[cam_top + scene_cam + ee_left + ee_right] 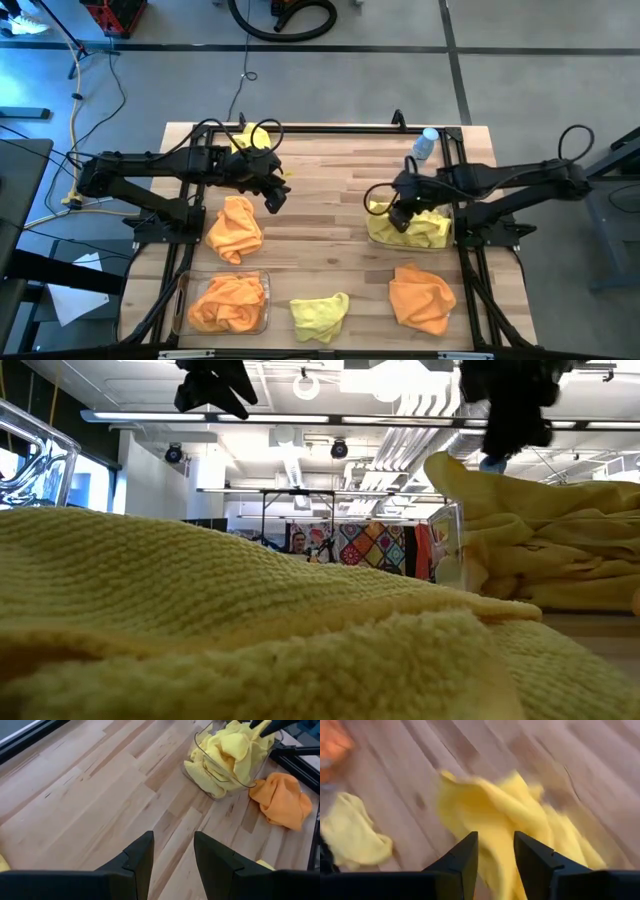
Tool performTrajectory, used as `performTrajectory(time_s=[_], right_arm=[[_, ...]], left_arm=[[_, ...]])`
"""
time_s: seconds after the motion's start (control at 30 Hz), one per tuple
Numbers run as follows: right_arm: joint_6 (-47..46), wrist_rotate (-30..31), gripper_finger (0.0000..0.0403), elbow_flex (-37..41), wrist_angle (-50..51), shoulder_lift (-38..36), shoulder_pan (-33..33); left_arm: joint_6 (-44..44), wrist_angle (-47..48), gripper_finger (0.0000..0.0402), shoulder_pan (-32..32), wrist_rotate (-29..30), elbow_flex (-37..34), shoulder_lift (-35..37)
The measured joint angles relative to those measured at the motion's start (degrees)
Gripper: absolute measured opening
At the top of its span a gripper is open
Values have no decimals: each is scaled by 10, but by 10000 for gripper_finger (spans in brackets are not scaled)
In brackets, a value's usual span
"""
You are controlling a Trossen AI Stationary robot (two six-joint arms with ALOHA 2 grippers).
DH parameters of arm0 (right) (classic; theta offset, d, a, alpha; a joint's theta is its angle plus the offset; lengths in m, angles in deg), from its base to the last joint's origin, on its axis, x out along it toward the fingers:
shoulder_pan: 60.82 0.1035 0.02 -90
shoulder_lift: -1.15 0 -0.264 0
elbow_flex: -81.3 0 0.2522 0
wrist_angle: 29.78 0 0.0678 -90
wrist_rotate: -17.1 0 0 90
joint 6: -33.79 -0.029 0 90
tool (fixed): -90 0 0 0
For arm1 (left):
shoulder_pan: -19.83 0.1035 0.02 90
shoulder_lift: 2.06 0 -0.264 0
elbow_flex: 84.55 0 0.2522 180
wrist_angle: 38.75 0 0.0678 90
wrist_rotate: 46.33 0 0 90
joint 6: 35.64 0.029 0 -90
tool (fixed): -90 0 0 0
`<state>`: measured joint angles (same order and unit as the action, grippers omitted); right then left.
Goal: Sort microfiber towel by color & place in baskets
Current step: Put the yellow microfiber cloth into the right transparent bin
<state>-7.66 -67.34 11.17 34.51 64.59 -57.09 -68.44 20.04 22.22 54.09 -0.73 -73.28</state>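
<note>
A clear basket [372, 232] on the right holds yellow towels [420, 228], also seen in the low view [540, 560] and the left wrist view [232, 747]. My right gripper [399, 216] is open just above that heap [490, 805]. A second clear basket [182, 310] at the near left holds orange towels [230, 302]. Loose on the table lie an orange towel [235, 228], another orange one [420, 298], a yellow one [320, 315] at the near edge and a yellow one [250, 137] under the left arm. My left gripper [272, 196] is open, raised beside the first orange towel [172, 855]. My right gripper [495, 850] hangs open over the yellow towels in the right basket, coming from above. Yellow cloth [492, 827] shows between its fingers in the right wrist view, but I cannot tell whether they touch it.
A small clear bottle with a blue cap [428, 143] stands at the far right, behind the right basket. Bare wood lies in the table's middle [320, 215]. Black arm frames run along both sides of the table. The near yellow towel [250, 620] fills the low view's foreground.
</note>
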Motion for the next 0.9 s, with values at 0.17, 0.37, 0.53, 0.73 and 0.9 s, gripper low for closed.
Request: performTrajectory(time_s=[0.17, 0.37, 0.53, 0.73, 0.9], right_arm=[[56, 30, 50, 0, -47, 55, 20], [48, 29, 16, 0, 7, 155, 17], [44, 30, 5, 15, 20, 215, 15], [29, 13, 1, 75, -67, 219, 15], [28, 4, 7, 79, -70, 191, 15]], left_arm=[[-1, 0, 127, 0, 0, 0, 0], [-2, 0, 127, 0, 0, 0, 0], [-2, 0, 127, 0, -11, 0, 0], [-6, 1, 127, -3, -11, 0, 0], [-11, 3, 127, -3, -10, 0, 0]])
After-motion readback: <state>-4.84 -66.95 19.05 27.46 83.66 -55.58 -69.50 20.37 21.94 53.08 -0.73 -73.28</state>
